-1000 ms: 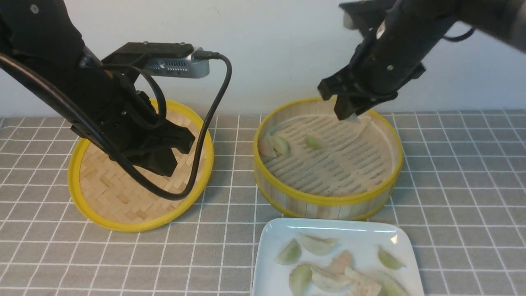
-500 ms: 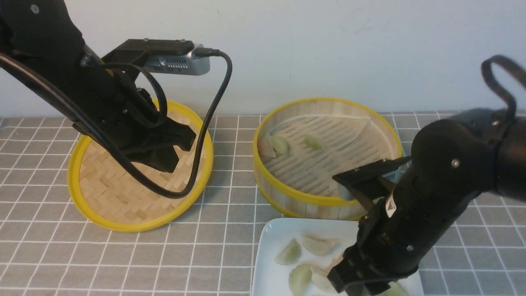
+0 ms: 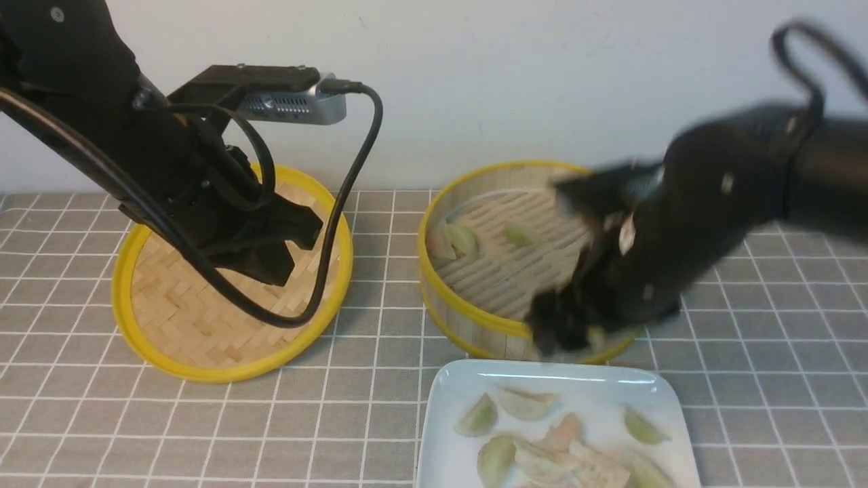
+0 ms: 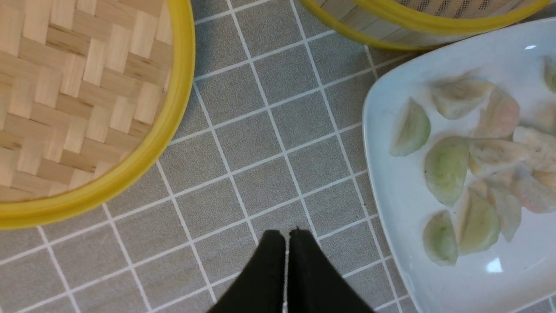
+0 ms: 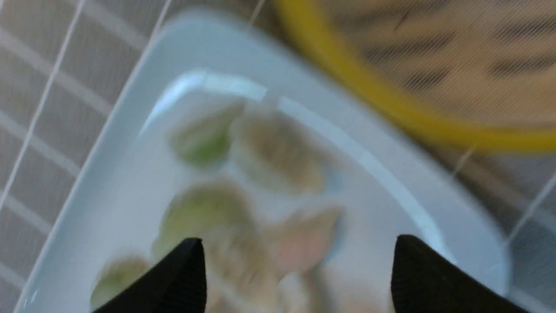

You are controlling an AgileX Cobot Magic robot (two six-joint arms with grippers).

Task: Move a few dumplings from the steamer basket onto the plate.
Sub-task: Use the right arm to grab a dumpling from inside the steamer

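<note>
The steamer basket (image 3: 434, 285) stands at the back middle with three dumplings (image 3: 453, 240) by its left wall. The white plate (image 3: 444, 407) in front of it holds several dumplings (image 3: 542, 447). My right gripper (image 3: 559, 332) is motion-blurred over the basket's front rim, just behind the plate. In the right wrist view it (image 5: 299, 256) is open and empty above the plate (image 5: 130, 152) and its blurred dumplings (image 5: 200, 217). My left gripper (image 3: 274, 271) hangs over the lid; in the left wrist view it (image 4: 286, 237) is shut and empty above the cloth.
The flat woven lid (image 3: 203, 325) with a yellow rim lies at the left under my left arm; it also shows in the left wrist view (image 4: 87, 108). A grey checked cloth (image 3: 380, 407) covers the table. A white wall stands close behind.
My right arm swung from the basket's back down over the plate, then rose to the basket's front rim. The left arm has not moved.
</note>
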